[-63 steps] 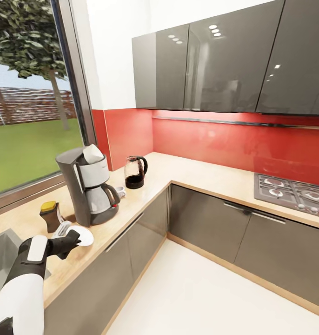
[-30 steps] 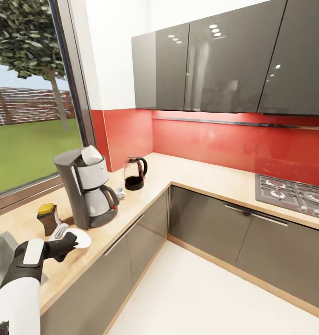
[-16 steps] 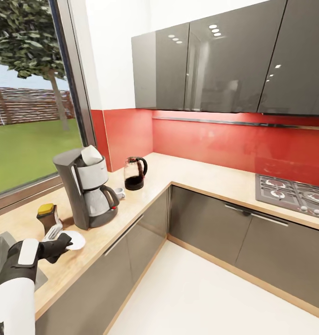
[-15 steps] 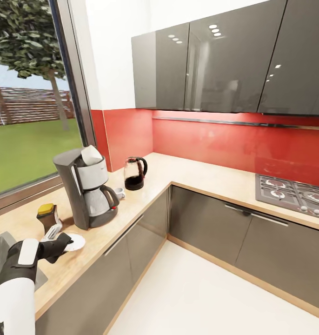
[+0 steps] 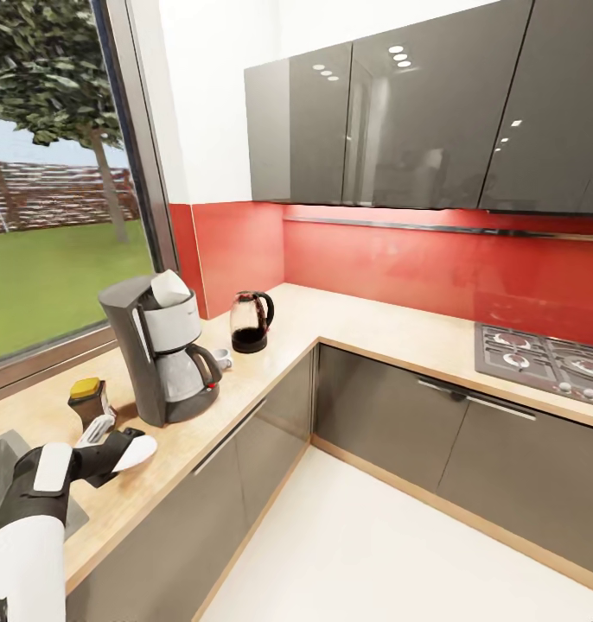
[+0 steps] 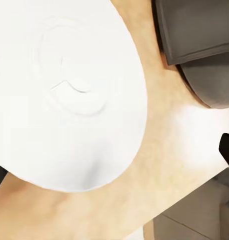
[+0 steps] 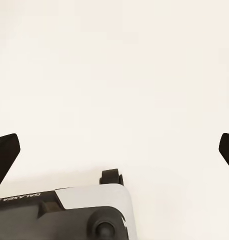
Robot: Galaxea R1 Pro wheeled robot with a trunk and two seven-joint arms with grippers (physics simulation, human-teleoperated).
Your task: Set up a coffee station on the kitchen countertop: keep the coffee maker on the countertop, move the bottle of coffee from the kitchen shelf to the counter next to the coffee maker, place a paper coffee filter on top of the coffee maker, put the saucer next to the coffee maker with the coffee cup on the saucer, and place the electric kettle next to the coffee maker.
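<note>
"GALAXEA" fragment on robot base (image 7: pixel 69 210)

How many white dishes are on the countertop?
2: the saucer under the left tool before the coffee maker; the coffee cup between it and the electric kettle. Others may be hidden.

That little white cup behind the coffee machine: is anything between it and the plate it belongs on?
Yes. The coffee maker stands between the cup and the saucer, which the left gripper has at the counter's front edge.

Glossy grey cabinets (image 5: pixel 392 112); matt speckled kitchen countertop (image 5: pixel 366 324).
</note>
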